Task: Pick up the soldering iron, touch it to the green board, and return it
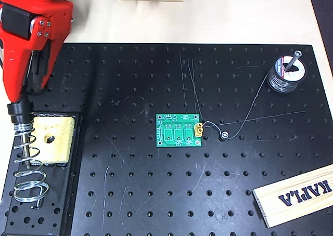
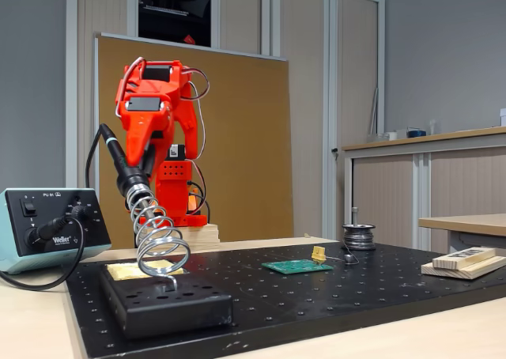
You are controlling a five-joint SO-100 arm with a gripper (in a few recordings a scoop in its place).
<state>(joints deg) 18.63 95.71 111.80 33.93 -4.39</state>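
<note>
The soldering iron (image 1: 17,113) rests tip-down in the silver wire-coil stand (image 1: 27,166) at the left edge of the black board. Its black handle (image 2: 118,157) leans up and to the left in the fixed view. My red gripper (image 1: 25,88) hangs right at the handle's upper part and hides it from above. In the fixed view my gripper (image 2: 145,165) sits just behind the handle, and whether the jaws grip it is hidden. The green board (image 1: 179,130) with its yellow connector lies flat mid-table, well to the right of the gripper.
A yellow sponge (image 1: 51,139) sits in the stand's base. The solder spool (image 1: 286,74) stands far right, its wire trailing towards the green board. A KAPLA wood block (image 1: 296,194) lies near right. The Weller box (image 2: 47,228) stands at left.
</note>
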